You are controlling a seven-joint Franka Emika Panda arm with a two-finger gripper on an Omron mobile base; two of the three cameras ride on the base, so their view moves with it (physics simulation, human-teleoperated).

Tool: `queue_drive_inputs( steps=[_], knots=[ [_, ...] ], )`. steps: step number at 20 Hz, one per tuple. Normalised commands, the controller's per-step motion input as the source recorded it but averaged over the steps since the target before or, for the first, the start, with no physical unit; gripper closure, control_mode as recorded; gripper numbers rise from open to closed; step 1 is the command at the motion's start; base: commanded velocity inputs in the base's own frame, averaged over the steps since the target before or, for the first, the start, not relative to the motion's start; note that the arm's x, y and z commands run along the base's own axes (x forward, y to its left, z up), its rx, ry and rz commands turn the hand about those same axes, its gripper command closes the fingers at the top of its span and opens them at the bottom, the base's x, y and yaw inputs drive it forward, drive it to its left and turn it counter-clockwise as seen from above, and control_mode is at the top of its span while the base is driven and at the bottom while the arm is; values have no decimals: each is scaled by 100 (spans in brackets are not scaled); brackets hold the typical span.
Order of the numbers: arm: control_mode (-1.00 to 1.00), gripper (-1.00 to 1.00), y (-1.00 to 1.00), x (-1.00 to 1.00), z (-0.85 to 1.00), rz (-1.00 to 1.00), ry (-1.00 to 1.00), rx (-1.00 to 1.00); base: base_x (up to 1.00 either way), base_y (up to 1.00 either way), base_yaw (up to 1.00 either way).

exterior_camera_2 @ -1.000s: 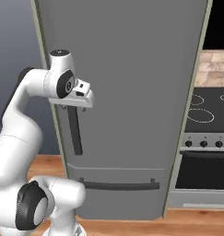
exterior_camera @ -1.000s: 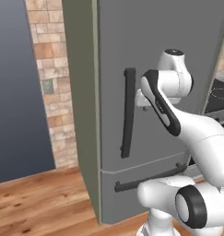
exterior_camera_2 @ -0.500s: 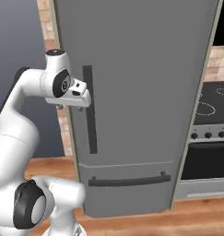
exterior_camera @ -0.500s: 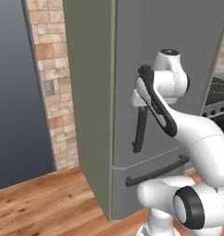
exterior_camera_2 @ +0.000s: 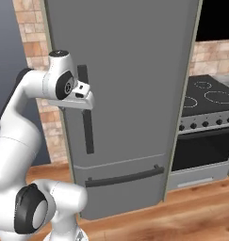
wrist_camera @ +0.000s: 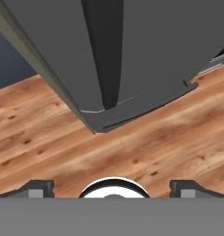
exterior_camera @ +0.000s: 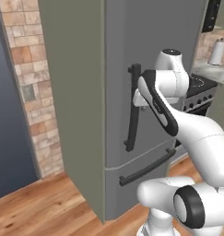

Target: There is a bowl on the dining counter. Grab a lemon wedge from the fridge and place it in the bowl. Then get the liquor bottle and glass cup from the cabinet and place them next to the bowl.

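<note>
No lettering, label, brand mark or number can be read anywhere in these views. The grey front of the fridge (exterior_camera_2: 130, 94) is plain, and its dark bar handle (exterior_camera_2: 86, 113) bears no mark. The stove (exterior_camera_2: 205, 101) beside it has a row of knobs (too small to show any markings), and the brick wall (exterior_camera: 28, 83) holds a small grey plate with nothing legible on it. The wooden floor (wrist_camera: 145, 143) carries no sign either.
</note>
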Motion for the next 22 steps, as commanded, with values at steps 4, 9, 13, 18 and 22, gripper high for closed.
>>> queue_drive_inputs(
  steps=[4, 9, 13, 18, 22],
  knots=[
    [100, -100, 0, 0, 0, 0, 0, 0, 0, 44, -26],
    [100, -100, 0, 0, 0, 0, 0, 0, 0, 47, -27],
    [100, -100, 0, 0, 0, 0, 0, 0, 0, 46, -24],
    [100, -100, 0, 0, 0, 0, 0, 0, 4, 47, -17],
    [100, -100, 0, 0, 0, 0, 0, 0, 29, 48, -6]
  ],
)
